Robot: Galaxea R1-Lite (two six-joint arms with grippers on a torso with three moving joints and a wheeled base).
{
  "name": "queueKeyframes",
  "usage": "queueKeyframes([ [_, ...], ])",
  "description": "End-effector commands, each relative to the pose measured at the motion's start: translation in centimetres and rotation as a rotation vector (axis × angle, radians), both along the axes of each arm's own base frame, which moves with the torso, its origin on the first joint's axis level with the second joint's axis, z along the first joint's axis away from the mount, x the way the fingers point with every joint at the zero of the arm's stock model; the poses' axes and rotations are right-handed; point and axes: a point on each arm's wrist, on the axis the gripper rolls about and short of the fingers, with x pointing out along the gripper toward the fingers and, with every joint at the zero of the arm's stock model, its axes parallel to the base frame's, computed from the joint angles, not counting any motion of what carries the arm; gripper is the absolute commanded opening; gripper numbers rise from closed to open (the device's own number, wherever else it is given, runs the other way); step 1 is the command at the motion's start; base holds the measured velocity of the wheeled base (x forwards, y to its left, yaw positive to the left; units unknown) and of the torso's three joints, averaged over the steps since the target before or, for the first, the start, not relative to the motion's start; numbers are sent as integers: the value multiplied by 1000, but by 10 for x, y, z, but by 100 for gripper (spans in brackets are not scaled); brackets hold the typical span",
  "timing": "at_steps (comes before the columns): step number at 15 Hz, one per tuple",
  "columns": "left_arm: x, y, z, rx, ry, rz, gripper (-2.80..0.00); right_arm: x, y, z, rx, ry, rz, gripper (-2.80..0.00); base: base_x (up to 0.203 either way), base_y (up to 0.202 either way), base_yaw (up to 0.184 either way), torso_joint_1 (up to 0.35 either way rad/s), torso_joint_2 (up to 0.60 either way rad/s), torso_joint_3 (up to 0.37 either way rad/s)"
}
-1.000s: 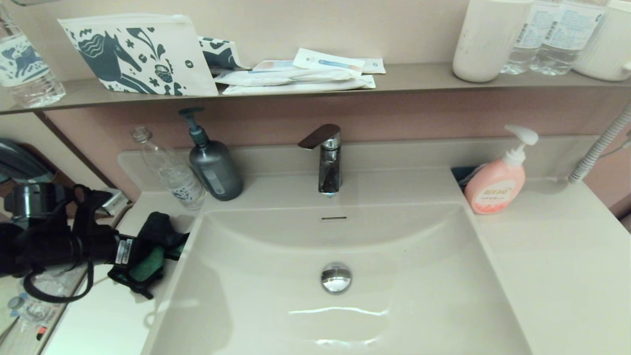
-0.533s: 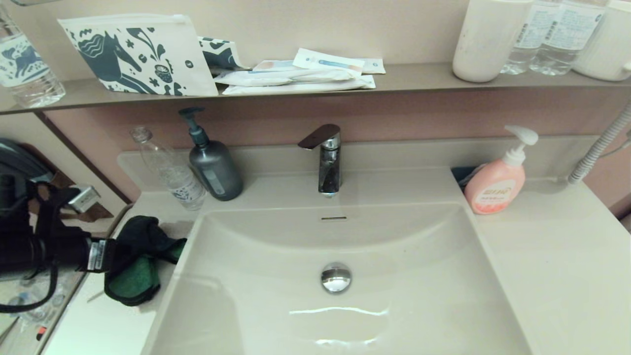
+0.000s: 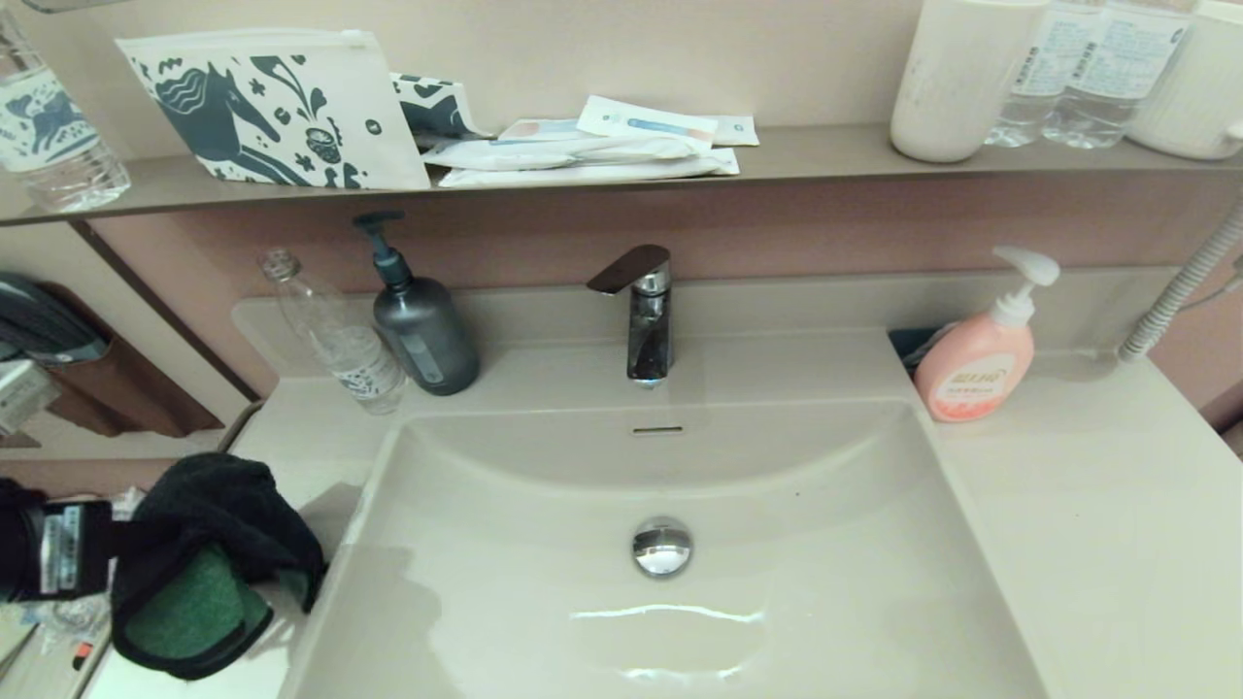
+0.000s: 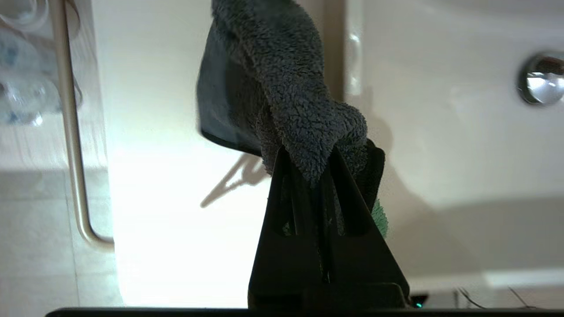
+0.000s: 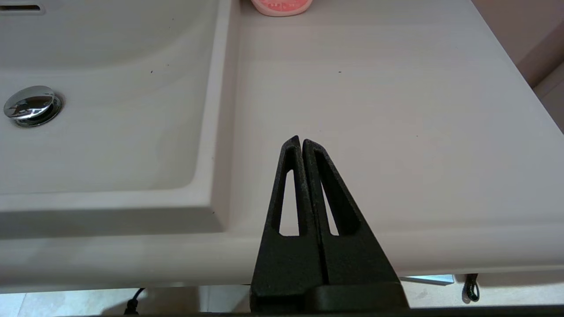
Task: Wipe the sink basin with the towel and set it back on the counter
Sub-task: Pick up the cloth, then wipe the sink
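Head view: the left gripper reaches in from the left edge with the towel bunched in its jaws. The cloth hangs over the left strip of the desk, just beside the left rim of the sink basin, and casts a shadow on the desk below it. Its dark outer face is up and toward the basin, and the green inner face shows at the lower left. The basin is open across its whole floor, with the drain plug at the middle and the overflow slot on the back wall below the faucet. A clear bottle and a grey pump bottle stand at the back left corner of the desk, and a pink soap bottle at the back right. The wide right side of the desk lies bare in front of that bottle.

Left wrist view: the jaws are clamped on a fold of the towel, whose long axis runs straight out from the fingertips. A green edge peeps beside the fingers. The desk lies bright beneath, with the basin rim alongside and a metal rail beyond the desk's outer edge.

Right wrist view: the right gripper hovers at the front edge of the right desk, jaws pressed together and holding nothing, with the basin's right rim beside it
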Motion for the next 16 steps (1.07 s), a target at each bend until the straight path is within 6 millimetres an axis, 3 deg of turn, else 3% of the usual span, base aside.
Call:
queueKeyframes([
  [1, -20, -9, 10, 8, -61, 9, -280, 0, 0, 0, 0, 2, 1, -280, 0, 0, 0, 0, 0, 0],
  [4, -41, -26, 18, -57, -118, -10, -280, 0, 0, 0, 0, 1, 1, -280, 0, 0, 0, 0, 0, 0],
  [9, -47, -37, 15, -108, -88, -63, -280, 0, 0, 0, 0, 2, 1, -280, 0, 0, 0, 0, 0, 0],
  [13, -42, -57, 17, -119, -67, -144, -280, 0, 0, 0, 0, 2, -1, -280, 0, 0, 0, 0, 0, 0],
  [16, -31, -86, 17, -120, -64, -172, -280, 0, 0, 0, 0, 2, 1, -280, 0, 0, 0, 0, 0, 0],
])
